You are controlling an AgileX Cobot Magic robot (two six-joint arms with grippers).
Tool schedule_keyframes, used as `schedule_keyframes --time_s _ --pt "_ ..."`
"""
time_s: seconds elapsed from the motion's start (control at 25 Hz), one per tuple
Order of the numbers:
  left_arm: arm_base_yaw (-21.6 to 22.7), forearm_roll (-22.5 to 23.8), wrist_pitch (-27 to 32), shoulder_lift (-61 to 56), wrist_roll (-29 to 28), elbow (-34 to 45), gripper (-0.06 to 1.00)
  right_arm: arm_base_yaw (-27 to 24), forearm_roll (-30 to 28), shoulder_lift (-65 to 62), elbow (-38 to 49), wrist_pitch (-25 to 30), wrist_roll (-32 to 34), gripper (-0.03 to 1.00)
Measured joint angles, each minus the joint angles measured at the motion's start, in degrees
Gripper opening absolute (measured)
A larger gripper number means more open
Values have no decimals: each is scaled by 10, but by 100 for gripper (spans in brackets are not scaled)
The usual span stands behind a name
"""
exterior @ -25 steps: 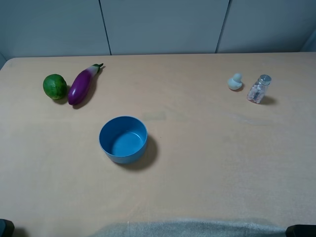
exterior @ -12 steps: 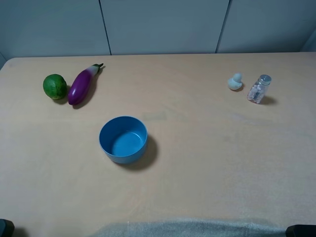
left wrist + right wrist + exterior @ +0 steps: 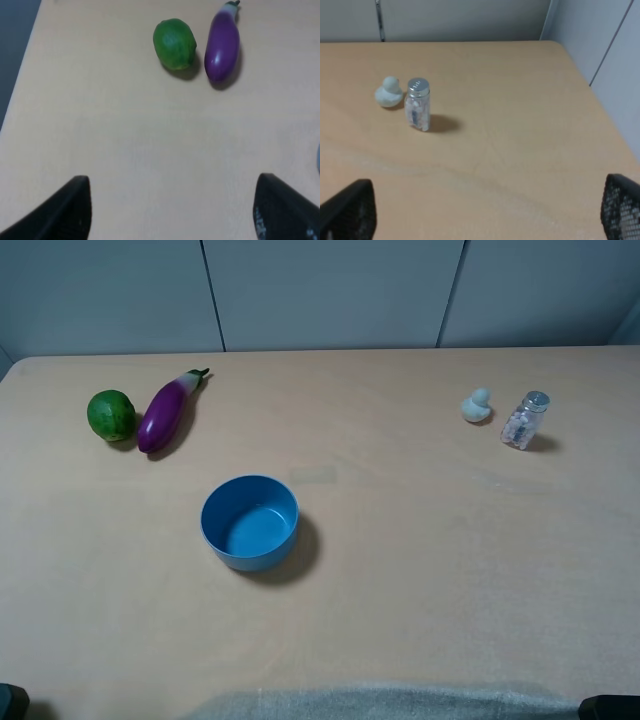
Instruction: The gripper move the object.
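Right hand (image 3: 485,212) spread wide, empty, well short of upright shaker (image 3: 417,104).

A broad counter (image 3: 420,570) with a pale tan, matte top fills most of the exterior high view, its far corners rounded. Behind it stands a wall (image 3: 330,290) of smooth grey-white panels, split by thin dark vertical seams. In the right wrist view the panelled wall (image 3: 600,45) turns a corner and runs alongside the counter's edge. The light is soft and even, with short, faint shadows. A greyish strip (image 3: 380,702) lies along the counter's near edge.
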Motion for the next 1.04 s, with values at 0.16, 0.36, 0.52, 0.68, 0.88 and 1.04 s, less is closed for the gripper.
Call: schedule_keyframes --time_s 0.16,0.36,0.52,0.68,0.88,1.04 --pt "0 0 0 0 0 0 74 0 0 0 0 0 0 68" --pt "0 0 0 0 0 0 74 0 0 0 0 0 0 68" --pt "0 0 0 0 0 0 74 0 0 0 0 0 -1 68" --pt "0 0 0 0 0 0 74 0 0 0 0 0 -1 68" --pt "0 0 0 0 0 0 74 0 0 0 0 0 -1 68" --pt "0 0 0 0 0 0 74 0 0 0 0 0 -2 68"
